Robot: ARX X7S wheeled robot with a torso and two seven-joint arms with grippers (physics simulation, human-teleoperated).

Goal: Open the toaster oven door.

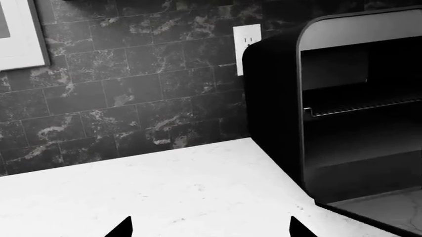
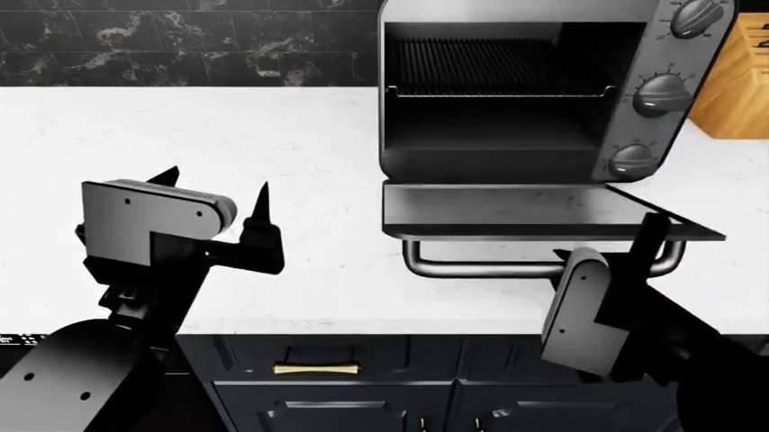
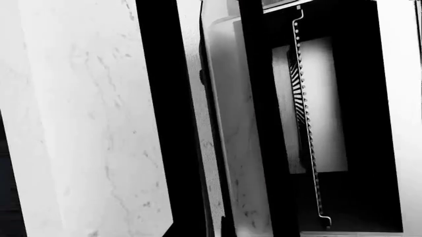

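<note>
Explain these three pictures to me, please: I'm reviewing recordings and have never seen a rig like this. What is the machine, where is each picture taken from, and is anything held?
These are simulator renders of a two-armed wheeled robot at a kitchen counter. The colour picture comes from its head camera, looking down over both arms; the two grey ones come from cameras near each wrist.

On the white countertop stands the toaster oven, with a wooden knife block beside it. The toaster oven door is folded down flat, showing the wire rack.

The left tool hangs open over bare counter, holding nothing. The right tool is by the door's handle; its grip cannot be judged.
</note>
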